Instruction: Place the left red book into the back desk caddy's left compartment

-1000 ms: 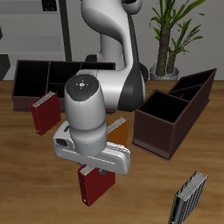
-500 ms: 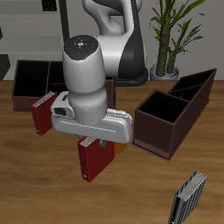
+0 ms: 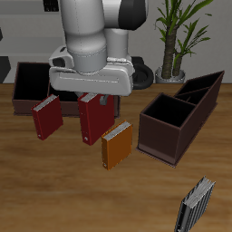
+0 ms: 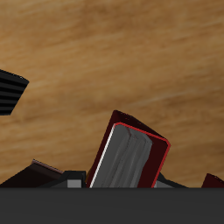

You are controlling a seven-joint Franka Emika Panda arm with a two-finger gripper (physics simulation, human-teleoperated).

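My gripper [image 3: 94, 98] is shut on the top of the right red book [image 3: 92, 123] and holds it upright, lifted off the table. The book's dark red cover and white page edges also show in the wrist view [image 4: 131, 159]. The other red book [image 3: 45, 118] stands on the table beside it. The back desk caddy [image 3: 20, 94], long, low and dark brown, lies just behind them, partly hidden by my arm. Its large square end bay [image 3: 33, 78] shows, dark inside.
An orange book [image 3: 118, 147] stands just in front of the held book. A grey striped book [image 3: 195, 207] stands near the table's front edge and also shows in the wrist view [image 4: 10, 93]. A dark wedge-ended caddy [image 3: 178, 120] and a potted plant [image 3: 179, 32] stand farther off.
My gripper has lifted the red book and carried it back from near the table's front edge to beside the other red book. The orange book is now uncovered.
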